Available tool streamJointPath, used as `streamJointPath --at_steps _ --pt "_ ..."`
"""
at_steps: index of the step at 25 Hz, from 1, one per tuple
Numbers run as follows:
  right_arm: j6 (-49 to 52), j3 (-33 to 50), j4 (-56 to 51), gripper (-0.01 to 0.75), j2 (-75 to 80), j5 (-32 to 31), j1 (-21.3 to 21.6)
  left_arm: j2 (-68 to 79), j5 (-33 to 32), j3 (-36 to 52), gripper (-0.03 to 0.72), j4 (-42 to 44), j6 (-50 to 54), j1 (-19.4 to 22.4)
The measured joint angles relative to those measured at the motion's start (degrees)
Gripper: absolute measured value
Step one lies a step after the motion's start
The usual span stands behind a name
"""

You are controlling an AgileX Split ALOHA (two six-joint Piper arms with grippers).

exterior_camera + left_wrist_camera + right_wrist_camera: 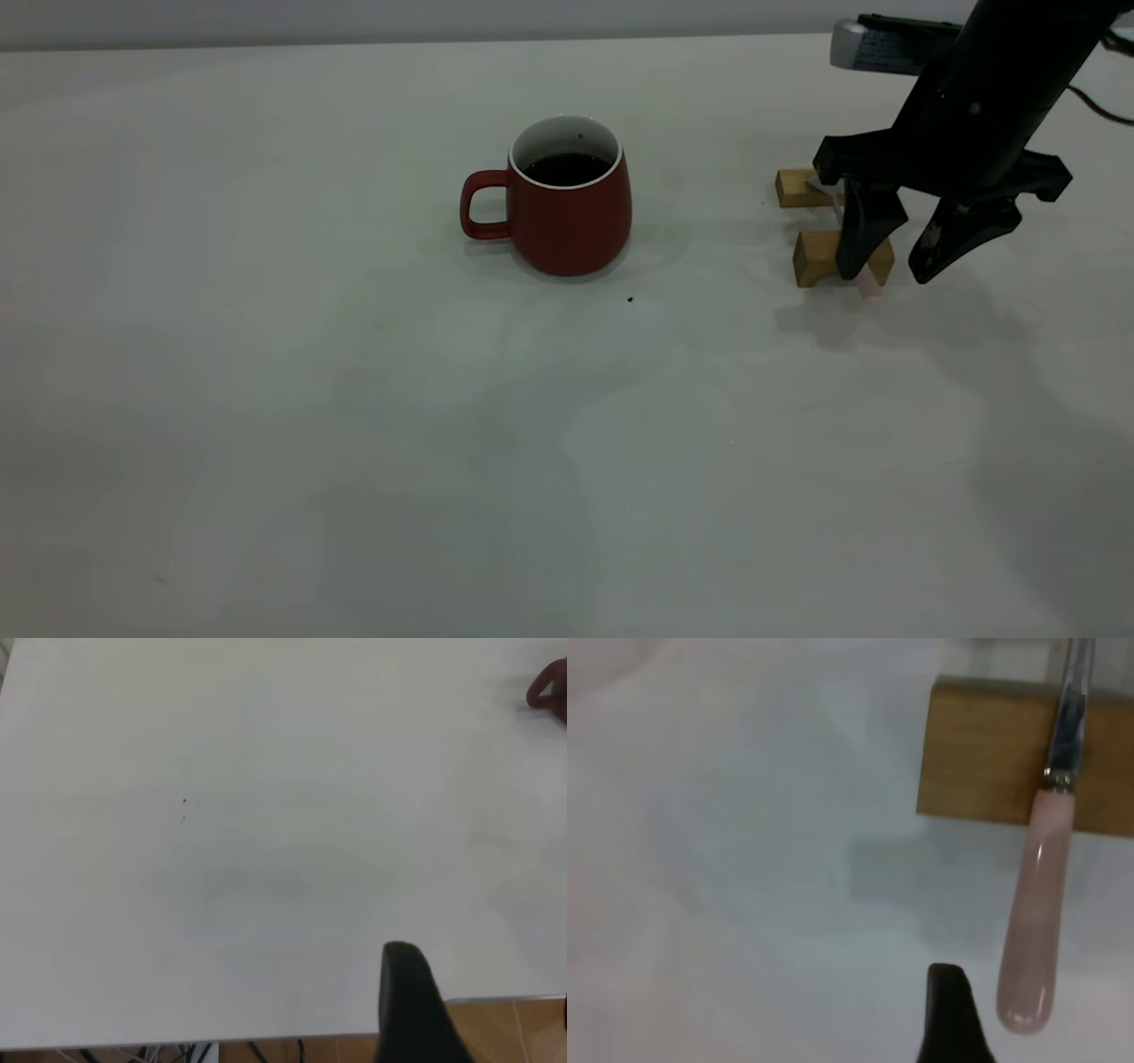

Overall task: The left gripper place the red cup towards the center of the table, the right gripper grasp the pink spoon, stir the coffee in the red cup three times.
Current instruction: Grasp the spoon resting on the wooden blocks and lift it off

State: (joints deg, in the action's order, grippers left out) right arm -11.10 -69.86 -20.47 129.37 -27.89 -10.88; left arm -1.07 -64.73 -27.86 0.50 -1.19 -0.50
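Observation:
The red cup [571, 213] stands upright near the middle of the table [354, 443], handle toward the left, with dark coffee [567, 168] inside. The pink spoon [1036, 921] lies across two wooden blocks, its pink handle end [871, 288] sticking out past the nearer block. My right gripper [886, 276] hangs open just above that handle, one finger [950, 1010] on either side of it and not touching. My left gripper [485, 979] is open and empty over the table's edge, far from the cup [551, 691].
Two tan wooden blocks [802, 188] [819, 257] carry the spoon at the right. A tiny dark speck [630, 299] lies in front of the cup. Wide bare table stretches in front and to the left.

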Motion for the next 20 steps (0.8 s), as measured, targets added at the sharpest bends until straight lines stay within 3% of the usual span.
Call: streamJointPath --at_steps 20 --pt "-4.0 -0.4 -2.0 0.550 5.4 4.7 0.0 0.0 0.0 0.0 0.478 0.0 0.0 0.0"
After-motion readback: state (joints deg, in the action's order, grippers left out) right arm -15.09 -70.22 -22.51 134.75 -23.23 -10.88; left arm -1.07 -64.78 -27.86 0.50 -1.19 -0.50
